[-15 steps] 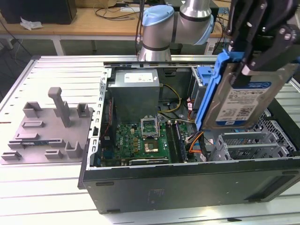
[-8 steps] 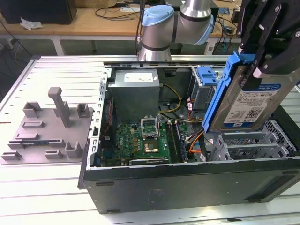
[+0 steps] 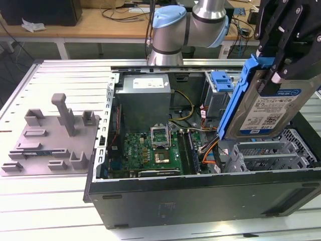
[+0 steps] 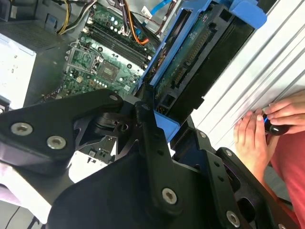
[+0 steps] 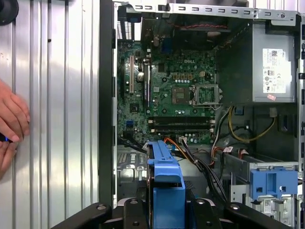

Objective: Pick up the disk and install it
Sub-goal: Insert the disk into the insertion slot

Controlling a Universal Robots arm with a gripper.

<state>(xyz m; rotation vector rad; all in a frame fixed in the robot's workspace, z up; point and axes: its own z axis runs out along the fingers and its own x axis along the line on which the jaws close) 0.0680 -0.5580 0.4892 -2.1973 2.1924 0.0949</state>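
Claw [image 3: 283, 70]: closed on the upper end of the disk, black fingers [image 4: 151, 143] pressed against the blue caddy rail.
Disk [image 3: 266, 113]: hangs from the claw, tilted, with the label facing the exterior view. In the first wrist view its blue rail [image 5: 167, 186] sticks out straight ahead of the claw.
Disk's lower end: reaches down toward the drive bay; I cannot tell whether it touches anything there.
Computer case [image 3: 200, 201]: lies open directly under the claw, on the counter [image 3: 60, 75].
Motherboard [image 3: 150, 150]: inside the case, below the claw and toward the exterior view's left.
Blue latch [image 3: 222, 80]: just beside the held disk, on its perforated cage.
Grey fixture plate [image 3: 50, 140]: well apart from the claw, outside the case.
Person's hands [image 4: 267, 126]: on the counter beside the case, clear of the claw.
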